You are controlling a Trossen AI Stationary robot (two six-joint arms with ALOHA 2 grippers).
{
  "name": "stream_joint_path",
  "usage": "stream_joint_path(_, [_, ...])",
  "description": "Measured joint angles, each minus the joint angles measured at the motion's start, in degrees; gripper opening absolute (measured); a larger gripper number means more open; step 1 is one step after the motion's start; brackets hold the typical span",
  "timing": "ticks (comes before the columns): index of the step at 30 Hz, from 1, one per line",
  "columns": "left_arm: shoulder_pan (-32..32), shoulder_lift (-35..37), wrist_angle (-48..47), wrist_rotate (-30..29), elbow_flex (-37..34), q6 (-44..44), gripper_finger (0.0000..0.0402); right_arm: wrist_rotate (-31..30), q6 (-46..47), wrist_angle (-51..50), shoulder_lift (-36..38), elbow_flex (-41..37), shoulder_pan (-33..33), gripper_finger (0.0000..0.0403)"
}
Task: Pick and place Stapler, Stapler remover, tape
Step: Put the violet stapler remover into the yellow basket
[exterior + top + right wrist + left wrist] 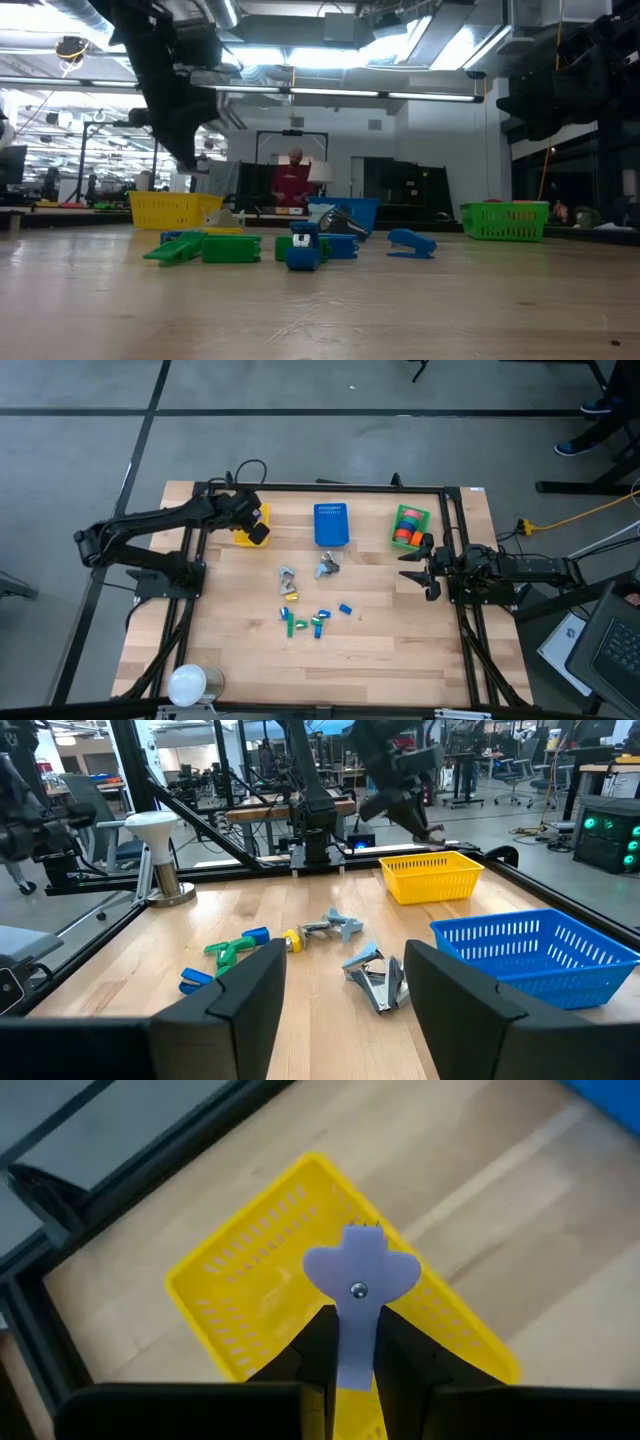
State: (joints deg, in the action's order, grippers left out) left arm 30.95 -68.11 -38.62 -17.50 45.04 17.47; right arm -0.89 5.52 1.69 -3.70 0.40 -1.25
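Left wrist view shows a pale lilac staple remover (357, 1295) pinched by its tail between the closed fingers of the left gripper (353, 1370) and hung over the yellow basket (250, 1295), evidently so that it can be dropped there; the basket appears empty beneath it. Three baskets are seen from above along the far side of the table: the yellow basket (247, 538), a blue basket (331, 525) in the middle and a green basket (408, 526) to the right, which suggests one bin per kind of item. The tape (404, 532) is already gathered in the green basket as a cluster of small orange, red and green rolls, too closely packed for a sure count. About three more grey removers (327, 567) are left loose at mid-table, and near them some seven small green and blue staplers (318, 623), so the sorting is judged well short of done. The right gripper (424, 571) is held open and empty just beside the green basket, waiting.
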Motion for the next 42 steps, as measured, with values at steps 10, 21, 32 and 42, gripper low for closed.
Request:
stream_joint_path(10, [2.97, -11.76, 1.29, -1.01, 0.0, -2.01, 0.0043, 0.0, 0.02, 0.0, -0.02, 0.0, 0.02, 0.0211])
stream_joint_path(21, [5.59, -16.45, 6.16, -1.78, 0.0, -1.66, 0.0047, 0.0, 0.0, 0.02, -0.01, 0.0, 0.0, 0.021])
stream_joint_path(32, [6.34, -16.73, 11.33, 3.16, 0.0, 4.33, 0.0059, 0.0, 0.02, 0.02, 0.0, 0.0, 0.0, 0.021])
stream_joint_path(42, [6.28, -16.73, 11.53, 3.17, 0.0, 4.86, 0.0092, 0.0, 0.01, 0.0, 0.0, 0.0, 0.02, 0.021])
